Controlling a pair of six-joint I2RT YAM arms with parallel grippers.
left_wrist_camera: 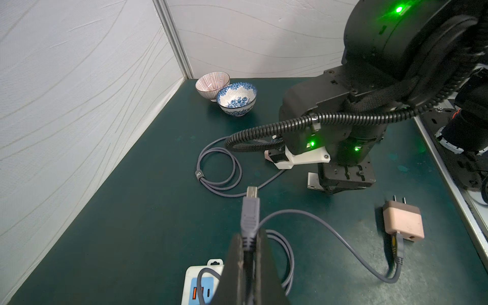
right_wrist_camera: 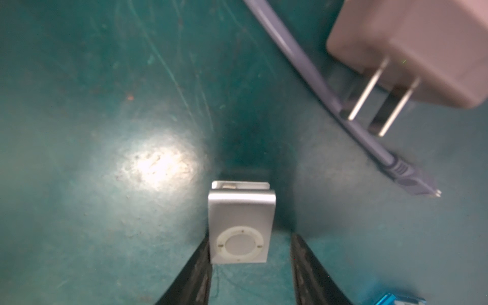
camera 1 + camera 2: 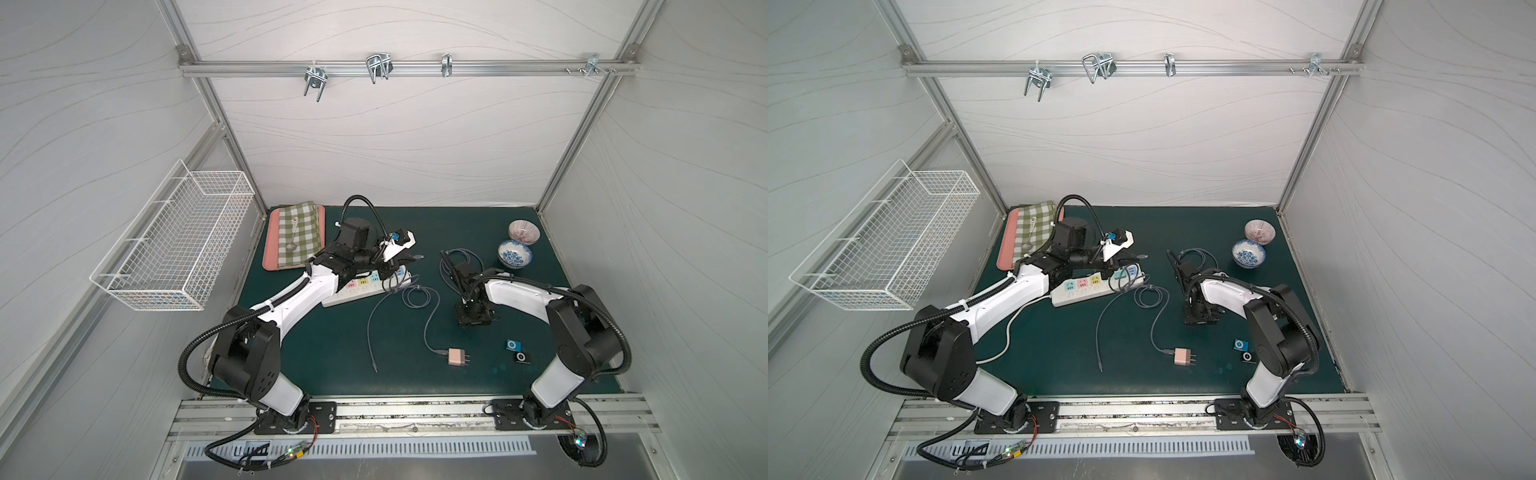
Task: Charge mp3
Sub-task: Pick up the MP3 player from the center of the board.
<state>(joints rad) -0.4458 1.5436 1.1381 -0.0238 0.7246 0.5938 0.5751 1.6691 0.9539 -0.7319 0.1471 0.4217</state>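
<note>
A silver mp3 (image 2: 240,227) with a white wheel sits on the green mat between the fingers of my right gripper (image 2: 250,239). The gripper is open: the player touches one finger and a gap shows at the other. In both top views my right gripper (image 3: 473,320) (image 3: 1200,318) points down at the mat. My left gripper (image 1: 249,237) is shut on the grey cable plug (image 1: 249,211), held above the white power strip (image 3: 357,289). The cable runs to a pink charger (image 3: 457,356) lying on the mat.
A blue mp3 (image 3: 513,344) and a black one (image 3: 521,357) lie near the right arm. A coiled grey cable (image 1: 219,169) lies towards two bowls (image 3: 515,254). A pink tray (image 3: 272,249) with a checked cloth sits at the back left. A wire basket (image 3: 174,237) hangs on the left wall.
</note>
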